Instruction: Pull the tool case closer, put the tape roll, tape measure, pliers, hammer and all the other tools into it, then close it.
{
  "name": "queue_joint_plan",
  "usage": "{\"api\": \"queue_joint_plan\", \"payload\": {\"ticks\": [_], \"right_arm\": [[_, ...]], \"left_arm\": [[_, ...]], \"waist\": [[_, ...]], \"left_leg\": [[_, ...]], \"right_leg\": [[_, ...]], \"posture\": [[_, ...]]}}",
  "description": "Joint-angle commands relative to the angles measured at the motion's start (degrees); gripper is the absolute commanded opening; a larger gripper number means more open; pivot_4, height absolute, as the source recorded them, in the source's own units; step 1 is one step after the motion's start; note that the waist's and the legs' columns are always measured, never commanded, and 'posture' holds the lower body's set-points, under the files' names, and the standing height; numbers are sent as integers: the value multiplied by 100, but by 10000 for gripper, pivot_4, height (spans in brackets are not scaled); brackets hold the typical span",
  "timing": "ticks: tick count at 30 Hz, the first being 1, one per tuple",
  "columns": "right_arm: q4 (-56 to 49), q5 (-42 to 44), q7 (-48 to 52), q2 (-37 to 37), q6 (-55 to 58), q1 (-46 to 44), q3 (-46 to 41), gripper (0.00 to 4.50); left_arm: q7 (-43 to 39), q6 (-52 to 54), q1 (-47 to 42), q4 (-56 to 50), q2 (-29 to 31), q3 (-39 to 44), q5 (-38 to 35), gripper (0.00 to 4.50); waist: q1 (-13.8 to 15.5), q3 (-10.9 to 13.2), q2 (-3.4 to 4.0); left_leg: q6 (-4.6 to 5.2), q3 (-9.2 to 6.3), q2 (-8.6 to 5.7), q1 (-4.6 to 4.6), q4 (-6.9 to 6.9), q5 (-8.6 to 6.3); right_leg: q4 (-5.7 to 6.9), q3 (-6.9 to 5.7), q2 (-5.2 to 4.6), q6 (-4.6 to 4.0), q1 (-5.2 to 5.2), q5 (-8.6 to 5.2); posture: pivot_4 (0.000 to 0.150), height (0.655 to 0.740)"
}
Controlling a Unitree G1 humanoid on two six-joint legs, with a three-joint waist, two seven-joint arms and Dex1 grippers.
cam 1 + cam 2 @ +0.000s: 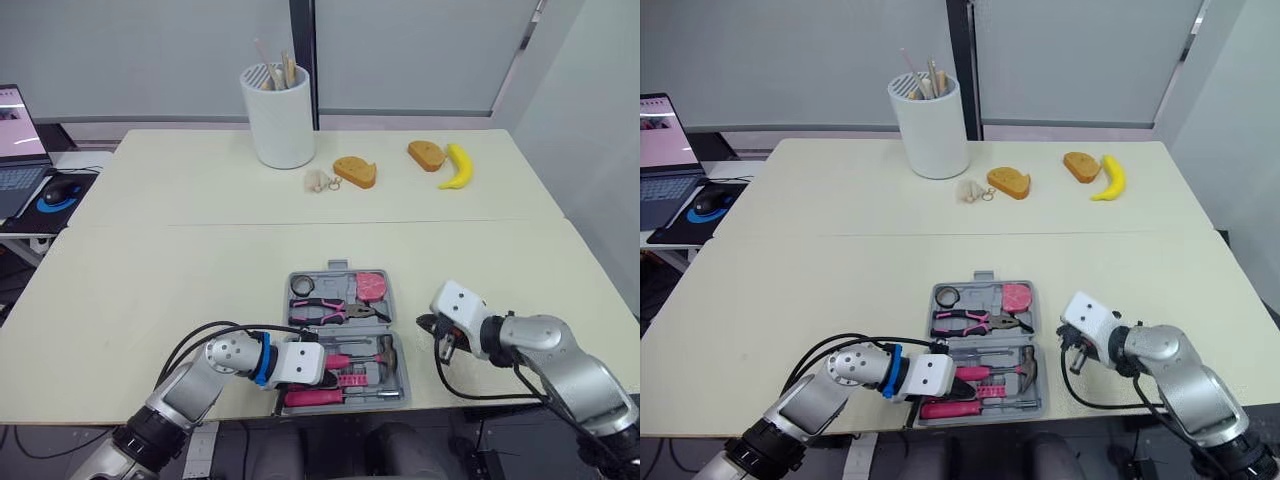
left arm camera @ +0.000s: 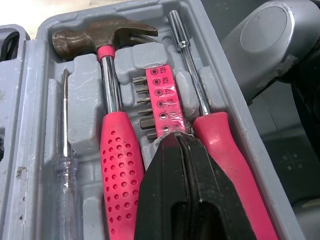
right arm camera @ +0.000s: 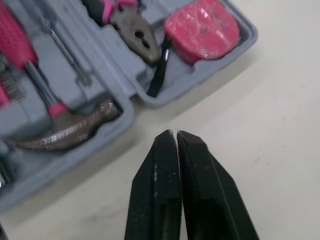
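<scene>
The grey tool case (image 1: 288, 300) lies open near the table's front edge. Its far half holds the black tape roll (image 1: 303, 286), the pink-handled pliers (image 1: 330, 310) and the pink tape measure (image 1: 372, 286). The near half holds the hammer (image 2: 107, 40), a pink bit strip (image 2: 162, 102), a pink-handled screwdriver (image 2: 225, 145) and a clear-handled one (image 2: 65, 175). My left gripper (image 2: 175, 137) is shut, its tips resting at the near end of the bit strip between the hammer handle and the pink screwdriver. My right gripper (image 3: 175, 134) is shut over bare table just right of the case, near the hammer head.
A white cylindrical holder (image 1: 279, 115) with sticks stands at the back. Two bread pieces (image 1: 354, 171) (image 1: 426, 154), a banana (image 1: 459, 166) and a small keyring (image 1: 319, 181) lie near it. A laptop (image 1: 18, 140) and a mouse (image 1: 60, 190) sit on a side desk, left.
</scene>
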Motion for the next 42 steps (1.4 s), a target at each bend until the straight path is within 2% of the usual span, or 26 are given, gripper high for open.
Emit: {"api": "queue_joint_plan", "payload": {"ticks": [1,5,8,14,23,29,42], "right_arm": [[274,693,-21,207,1242,-799,-519,11877],[984,811,-687,859,2116,-1569,-808,20423],[1645,713,-1178,1321,2274,-1990,-916,27695],[2709,694,-1651,1656,2059,-2381,-1016,44755],[4183,906,-1958,2327,1848,-2849,-1461,44755],[4913,958,-1822,2441,1499,-2971,-1425,44755],[4834,1386,-814,2450,952,-2653,-1224,44755]], "left_arm": [[69,36,3,103,82,-72,236,0],[67,69,-19,100,58,-132,272,0],[55,65,-52,126,37,-193,299,0],[45,-34,-147,320,6,-282,357,0],[-39,-223,-150,503,87,-408,439,0],[-101,-255,-138,565,167,-506,522,0],[-478,-43,-261,408,320,-680,667,0]], "waist": [[0,-1,2],[1,-5,6],[-1,-6,11],[14,-7,14],[7,-18,35],[-5,-39,49],[-119,-59,75]], "left_leg": [[0,0,0,0,0,0],[0,-5,1,1,-3,0],[0,-3,-1,-2,-5,0],[1,1,-8,-5,-4,0],[2,7,-7,-2,-4,0],[3,10,-7,0,-6,-1],[3,10,-1,3,-18,-1]], "right_leg": [[0,0,-1,-18,1,10],[-2,-4,0,-19,2,10],[-1,-2,-1,-19,-2,10],[-1,-2,-10,-18,-4,10],[1,3,-10,-16,-4,12],[0,4,-10,-15,-2,12],[-2,8,0,-15,-5,11]], "posture": [[1500,7400],[1500,7400],[1500,7400],[1500,7400],[1500,7400],[1500,7400],[1500,7400]]}}
